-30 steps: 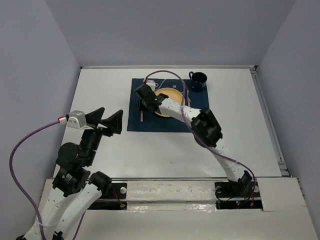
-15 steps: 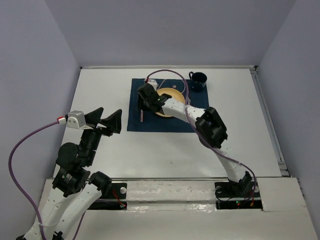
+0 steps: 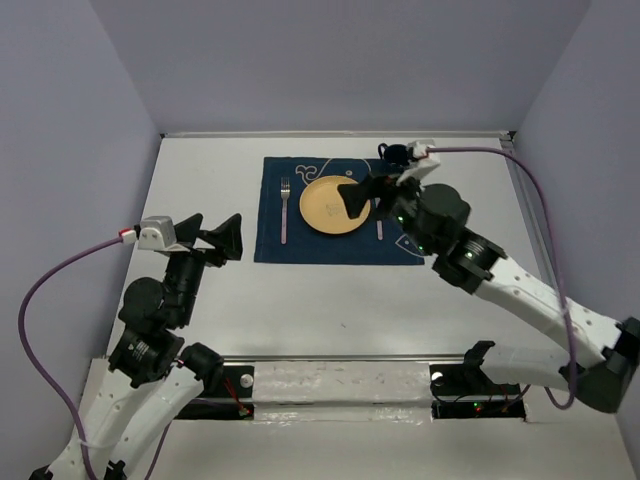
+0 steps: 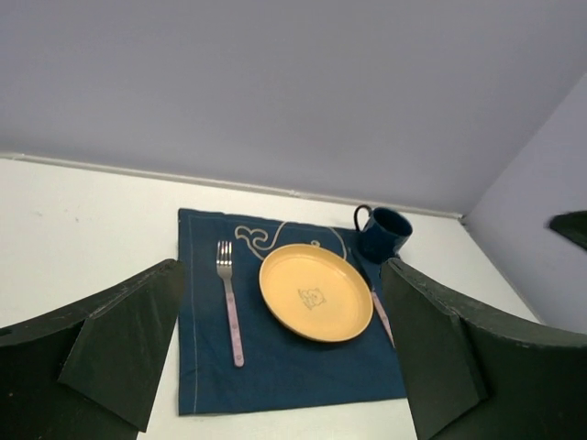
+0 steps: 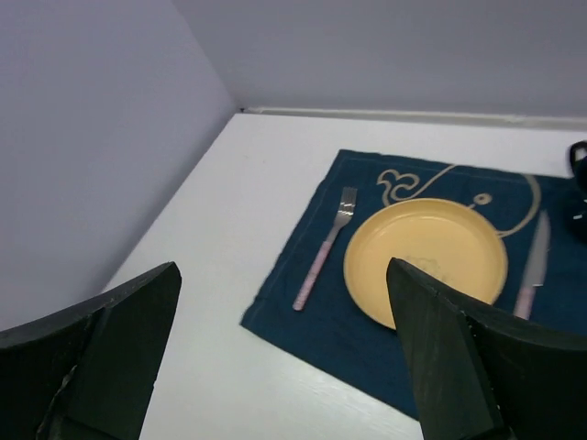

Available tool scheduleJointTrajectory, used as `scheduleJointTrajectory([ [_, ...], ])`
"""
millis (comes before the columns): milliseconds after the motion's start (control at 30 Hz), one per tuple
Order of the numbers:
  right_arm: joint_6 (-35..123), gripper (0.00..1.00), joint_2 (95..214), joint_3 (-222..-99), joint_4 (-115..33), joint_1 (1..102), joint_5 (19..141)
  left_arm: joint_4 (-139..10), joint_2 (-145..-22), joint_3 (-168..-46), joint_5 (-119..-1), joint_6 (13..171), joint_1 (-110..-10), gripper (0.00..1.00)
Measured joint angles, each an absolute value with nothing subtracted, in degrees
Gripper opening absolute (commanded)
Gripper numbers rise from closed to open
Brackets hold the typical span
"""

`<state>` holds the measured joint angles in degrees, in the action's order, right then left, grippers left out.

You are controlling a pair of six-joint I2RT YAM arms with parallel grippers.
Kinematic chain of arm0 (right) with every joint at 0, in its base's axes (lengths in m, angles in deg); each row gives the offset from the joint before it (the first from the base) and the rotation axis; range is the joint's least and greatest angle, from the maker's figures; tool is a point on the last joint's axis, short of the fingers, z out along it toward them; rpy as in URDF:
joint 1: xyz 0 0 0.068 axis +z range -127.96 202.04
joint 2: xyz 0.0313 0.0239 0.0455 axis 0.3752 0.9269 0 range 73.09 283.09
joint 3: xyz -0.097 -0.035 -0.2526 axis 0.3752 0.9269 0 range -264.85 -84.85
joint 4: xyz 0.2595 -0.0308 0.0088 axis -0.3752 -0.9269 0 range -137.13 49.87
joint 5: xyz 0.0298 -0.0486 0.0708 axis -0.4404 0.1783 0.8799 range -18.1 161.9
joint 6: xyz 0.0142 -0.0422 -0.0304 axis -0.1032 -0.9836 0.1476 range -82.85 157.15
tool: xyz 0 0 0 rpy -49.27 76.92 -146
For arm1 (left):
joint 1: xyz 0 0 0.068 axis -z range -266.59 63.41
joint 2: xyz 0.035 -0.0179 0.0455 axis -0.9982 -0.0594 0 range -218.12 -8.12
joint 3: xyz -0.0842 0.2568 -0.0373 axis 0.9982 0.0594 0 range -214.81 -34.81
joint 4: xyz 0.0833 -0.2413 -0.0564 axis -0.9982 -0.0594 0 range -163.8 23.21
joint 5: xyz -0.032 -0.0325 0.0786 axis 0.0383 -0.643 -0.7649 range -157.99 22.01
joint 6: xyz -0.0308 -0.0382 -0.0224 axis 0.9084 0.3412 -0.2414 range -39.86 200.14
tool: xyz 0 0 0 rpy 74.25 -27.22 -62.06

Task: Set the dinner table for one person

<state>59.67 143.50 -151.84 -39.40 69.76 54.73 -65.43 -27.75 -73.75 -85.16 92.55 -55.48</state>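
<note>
The counter (image 3: 200,180) carries a placemat (image 3: 300,245) holding fork (image 3: 285,208), yellow plate (image 3: 325,207) and knife (image 3: 379,228), mug (image 4: 383,234) beside. Left hand (image 3: 212,240) and right hand (image 3: 370,195) gape wide.

Large white matte worktop (image 3: 210,180), rectangular and plain, closed in by pale lilac walls (image 3: 330,60) at the far side and along both flanks. Carries a navy cloth placemat (image 3: 320,248) lying flat toward the far middle, edges square with the worktop's own, white line drawing across its far part. Sits nearer the far wall than the near edge, with a narrow white strip showing behind it. Bears also a dark blue mug (image 3: 392,153), upright, handle to the left, at the placemat's far right corner; unclear whether standing on cloth or on white surface.
</note>
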Motion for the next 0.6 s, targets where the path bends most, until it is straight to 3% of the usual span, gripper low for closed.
scheduleJointTrajectory([
  [400, 52.61, 1.00, 107.70, -125.04, -47.79, 69.76, 39.21, -67.11, -30.55, -73.77, -84.83, 92.20, -55.57, 0.99],
  [600, 54.14, 1.00, 99.51, -122.35, -46.59, 69.76, 34.77, -66.59, -30.55, -73.77, -82.75, 92.87, -55.57, 0.99],
])
